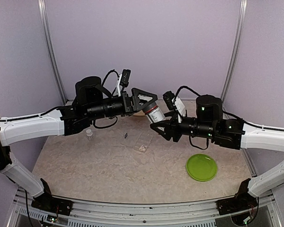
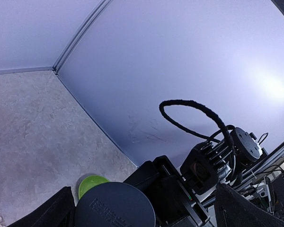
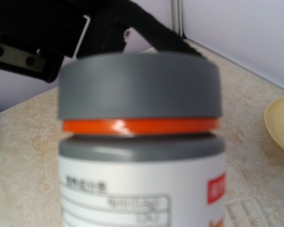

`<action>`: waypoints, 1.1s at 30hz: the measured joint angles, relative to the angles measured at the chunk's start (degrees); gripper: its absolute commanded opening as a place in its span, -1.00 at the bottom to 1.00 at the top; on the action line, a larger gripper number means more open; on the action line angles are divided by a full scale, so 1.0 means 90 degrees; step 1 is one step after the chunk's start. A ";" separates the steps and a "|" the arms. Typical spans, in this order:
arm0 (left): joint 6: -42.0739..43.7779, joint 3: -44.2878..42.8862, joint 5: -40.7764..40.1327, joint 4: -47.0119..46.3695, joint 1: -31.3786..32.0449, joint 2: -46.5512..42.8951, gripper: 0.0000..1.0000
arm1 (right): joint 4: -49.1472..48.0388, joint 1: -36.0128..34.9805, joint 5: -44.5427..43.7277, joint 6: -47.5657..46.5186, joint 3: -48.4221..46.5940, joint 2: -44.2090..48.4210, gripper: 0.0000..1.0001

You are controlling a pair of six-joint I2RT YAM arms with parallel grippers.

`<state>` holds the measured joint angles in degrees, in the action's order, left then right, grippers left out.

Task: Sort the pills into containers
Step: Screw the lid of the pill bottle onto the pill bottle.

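Note:
A white pill bottle [image 1: 154, 115] with a grey cap [image 3: 139, 85] and an orange ring is held up in the air between the arms, lying tilted. My right gripper [image 1: 158, 127] is shut on its body, though its fingers do not show in the right wrist view. My left gripper [image 1: 150, 105] is open around the cap [image 2: 114, 206], with a gap on one side. The clear pill box [image 1: 140, 139] lies flat on the table below them, and its corner [image 3: 246, 210] shows in the right wrist view. The pills cannot be made out.
A green plate [image 1: 201, 167] lies front right and also shows as the green plate [image 2: 90, 183] in the left wrist view. A tan plate [image 3: 281, 123] sits behind the bottle. A small white item [image 1: 89, 134] and a small dark piece [image 1: 126, 135] lie left of the pill box.

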<state>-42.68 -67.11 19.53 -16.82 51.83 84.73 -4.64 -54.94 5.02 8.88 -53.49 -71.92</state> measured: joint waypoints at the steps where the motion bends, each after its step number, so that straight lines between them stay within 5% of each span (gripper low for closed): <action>1: 0.0000 0.0000 -0.0024 0.0000 -0.0002 0.0000 0.98 | -0.0007 0.0000 0.0024 -0.0005 -0.0019 -0.0036 -0.78; 20: -0.0180 0.0000 -0.0056 -0.0131 -0.0058 0.0063 0.98 | -0.0495 -0.0151 0.0440 -0.0027 -0.0027 -0.0432 -0.78; 33: -0.0199 -0.0287 -0.0299 0.0986 -0.0066 0.0058 0.97 | 0.0080 -0.0182 -0.0590 -0.0289 -0.0015 0.0291 -0.79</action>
<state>-44.47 -69.69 16.84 -7.94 51.24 85.25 -3.92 -56.58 -0.30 6.28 -53.63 -69.30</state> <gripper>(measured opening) 0.988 0.531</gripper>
